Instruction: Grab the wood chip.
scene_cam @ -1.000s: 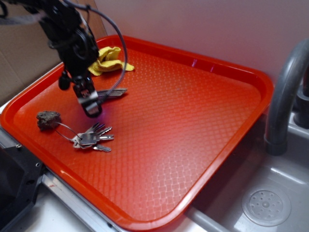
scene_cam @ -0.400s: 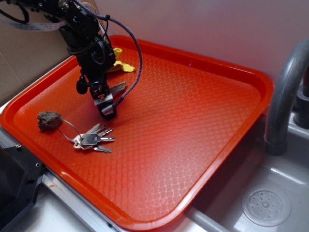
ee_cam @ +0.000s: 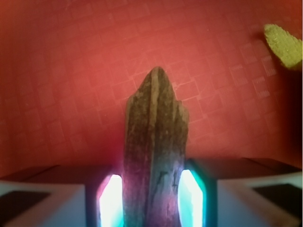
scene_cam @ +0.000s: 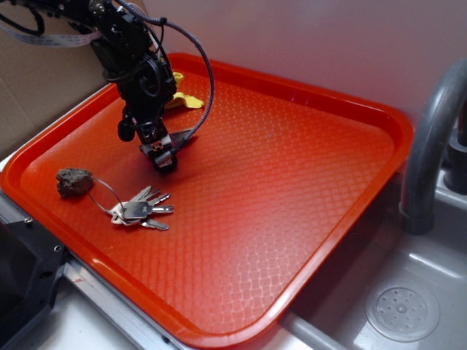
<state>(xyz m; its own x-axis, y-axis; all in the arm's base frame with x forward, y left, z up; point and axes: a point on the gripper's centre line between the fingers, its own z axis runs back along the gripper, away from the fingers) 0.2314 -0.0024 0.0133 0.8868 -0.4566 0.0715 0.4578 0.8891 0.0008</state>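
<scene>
The wood chip (ee_cam: 155,123) is a thin grey-brown sliver with a pointed end. In the wrist view it stands between my two glowing pads, which press against both of its sides. In the exterior view my gripper (scene_cam: 164,157) points down at the back left of the orange tray (scene_cam: 292,182), and the chip's far tip (scene_cam: 184,135) sticks out behind the fingers. The gripper (ee_cam: 154,198) is shut on the chip. I cannot tell whether the chip still rests on the tray.
A bunch of keys (scene_cam: 139,211) on a ring tied to a rough brown lump (scene_cam: 74,181) lies in front of the gripper. A yellow cloth (scene_cam: 186,98) lies behind it. A grey faucet (scene_cam: 430,138) and a sink (scene_cam: 401,306) are at the right.
The gripper has moved right and back from beside the keys onto the wood chip, and its fingers now stand on either side of the chip. The keys and the lump have not moved.
</scene>
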